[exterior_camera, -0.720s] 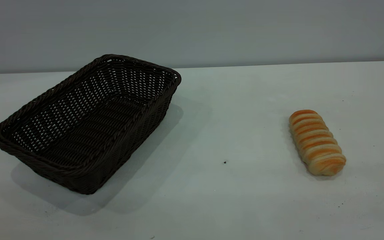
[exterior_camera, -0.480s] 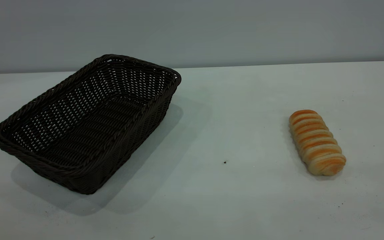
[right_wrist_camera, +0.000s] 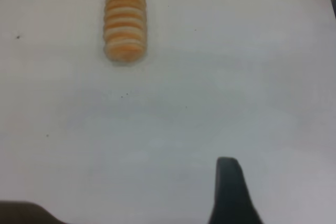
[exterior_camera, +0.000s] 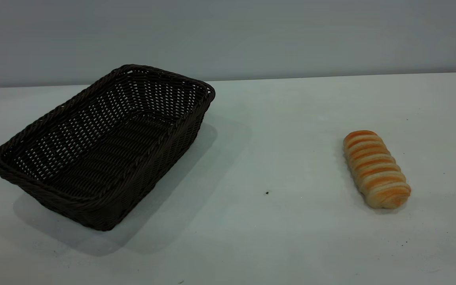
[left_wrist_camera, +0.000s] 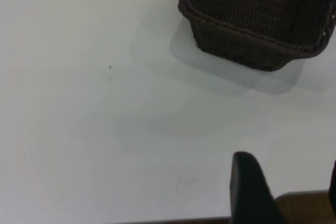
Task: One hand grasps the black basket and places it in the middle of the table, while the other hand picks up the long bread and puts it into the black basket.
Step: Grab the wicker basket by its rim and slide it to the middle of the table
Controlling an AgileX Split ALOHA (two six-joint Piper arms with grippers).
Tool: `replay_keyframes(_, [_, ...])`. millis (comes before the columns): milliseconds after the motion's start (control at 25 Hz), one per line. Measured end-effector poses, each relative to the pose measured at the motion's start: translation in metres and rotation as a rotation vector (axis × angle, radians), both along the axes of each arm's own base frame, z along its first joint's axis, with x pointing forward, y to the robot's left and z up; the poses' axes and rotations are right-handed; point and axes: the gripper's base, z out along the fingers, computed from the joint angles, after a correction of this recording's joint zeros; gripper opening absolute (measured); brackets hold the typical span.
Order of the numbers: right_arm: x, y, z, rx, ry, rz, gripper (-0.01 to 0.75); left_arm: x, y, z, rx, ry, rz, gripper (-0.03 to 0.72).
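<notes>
The black basket [exterior_camera: 105,146] stands on the left half of the white table [exterior_camera: 275,130], its long side running diagonally, with nothing in it. The long bread [exterior_camera: 375,169] lies flat on the right half, far from the basket. Neither gripper shows in the exterior view. In the left wrist view my left gripper [left_wrist_camera: 289,165] hangs over the near table edge, open and empty, well short of the basket [left_wrist_camera: 262,19]. In the right wrist view one finger [right_wrist_camera: 229,184] of my right gripper [right_wrist_camera: 289,169] shows over bare table, with a wide gap beside it and the bread [right_wrist_camera: 125,19] far ahead.
A grey wall [exterior_camera: 228,35] closes off the back of the table. A small dark speck [exterior_camera: 267,192] lies between basket and bread. Bare tabletop spans the middle and the front.
</notes>
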Motion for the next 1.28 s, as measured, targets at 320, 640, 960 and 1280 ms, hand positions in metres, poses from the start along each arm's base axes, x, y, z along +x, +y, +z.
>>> replay_keyframes(320, [0.0, 0.0, 0.0, 0.0, 0.0, 0.0, 0.465, 0.0, 0.0, 0.0, 0.0, 0.0, 0.0, 0.436])
replay_keyframes(640, [0.0, 0.0, 0.0, 0.0, 0.0, 0.001, 0.465, 0.0, 0.0, 0.0, 0.0, 0.0, 0.0, 0.436])
replay_keyframes(960, [0.0, 0.0005, 0.0, 0.0, 0.0, 0.058, 0.465, 0.0001, 0.0013, 0.0, 0.0, 0.0, -0.078, 0.436])
replay_keyframes(1280, [0.0, 0.0012, 0.0, 0.007, 0.0, 0.073, 0.465, 0.0004, 0.0031, 0.0, 0.005, 0.0, -0.15, 0.436])
